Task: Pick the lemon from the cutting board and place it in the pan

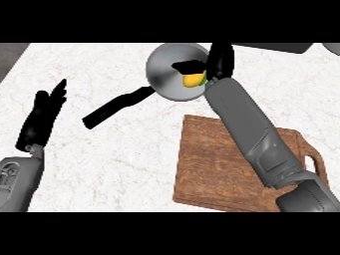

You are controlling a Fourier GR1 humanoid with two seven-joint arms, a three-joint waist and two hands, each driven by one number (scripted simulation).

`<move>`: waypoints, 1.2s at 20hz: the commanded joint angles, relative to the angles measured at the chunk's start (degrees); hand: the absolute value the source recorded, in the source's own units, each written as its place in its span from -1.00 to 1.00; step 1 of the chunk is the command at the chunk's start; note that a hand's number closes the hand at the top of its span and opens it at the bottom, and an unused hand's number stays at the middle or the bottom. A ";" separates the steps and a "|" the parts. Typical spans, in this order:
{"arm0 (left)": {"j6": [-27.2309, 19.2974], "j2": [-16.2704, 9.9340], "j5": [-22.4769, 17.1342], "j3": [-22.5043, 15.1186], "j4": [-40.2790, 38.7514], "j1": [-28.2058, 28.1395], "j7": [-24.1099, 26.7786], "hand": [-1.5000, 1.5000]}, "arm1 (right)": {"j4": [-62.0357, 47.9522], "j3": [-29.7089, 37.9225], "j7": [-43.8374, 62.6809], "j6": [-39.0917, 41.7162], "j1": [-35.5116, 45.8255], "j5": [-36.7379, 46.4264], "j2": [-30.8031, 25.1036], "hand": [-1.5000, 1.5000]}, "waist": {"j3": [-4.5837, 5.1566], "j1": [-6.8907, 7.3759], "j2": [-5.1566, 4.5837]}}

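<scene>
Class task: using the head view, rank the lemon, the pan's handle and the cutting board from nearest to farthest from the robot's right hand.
1. Lemon: at the right hand, over the pan.
2. Pan's handle: lower left of the hand, pointing toward the left hand.
3. Cutting board: below, under the right forearm.

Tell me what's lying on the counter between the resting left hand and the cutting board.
In the head view, only the pan's black handle reaches into it; otherwise bare counter separates left hand from cutting board.
</scene>
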State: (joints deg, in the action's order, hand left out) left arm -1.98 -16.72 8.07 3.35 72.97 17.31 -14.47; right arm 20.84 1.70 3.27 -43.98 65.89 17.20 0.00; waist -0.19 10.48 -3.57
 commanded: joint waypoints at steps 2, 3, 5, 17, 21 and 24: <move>-0.50 -0.09 -0.02 0.73 -0.88 0.22 -0.55 0.00 | -0.11 3.55 -5.76 -4.52 -0.64 -4.72 0.00 -1.00 | 0.03 -1.97 0.56; -0.74 0.05 0.49 0.52 -1.58 -1.49 1.72 0.00 | -0.84 3.77 -4.65 -5.84 1.17 -5.40 0.00 -1.00 | 0.12 -1.96 0.83; -1.23 -1.01 -0.25 2.40 -1.29 -2.22 0.66 0.00 | -2.01 5.45 -6.44 -6.08 1.20 -5.06 0.00 -1.00 | 0.13 -3.96 1.30; -1.84 -1.56 -0.50 4.62 5.06 -10.91 -1.11 0.00 | 4.49 8.23 -14.41 -2.28 -7.66 -9.87 -2.20 -1.00 | 0.17 -9.89 3.61; -1.24 -2.51 -1.81 7.35 -0.06 -9.41 1.48 0.00 | 15.42 4.68 -11.32 6.50 -18.01 -10.10 -5.42 -1.00 | 0.23 -11.91 4.17; -1.29 -2.44 -0.90 7.23 -0.37 -10.92 3.91 0.00 | 22.32 3.44 -9.59 12.15 -23.85 -10.82 -8.97 -1.00 | 0.24 -11.82 4.03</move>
State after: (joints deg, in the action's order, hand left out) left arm -2.68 -19.65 6.48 10.05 75.21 6.90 -13.60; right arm 35.68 7.10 -8.54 -37.76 48.52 6.81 -6.09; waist 0.01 -0.58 0.37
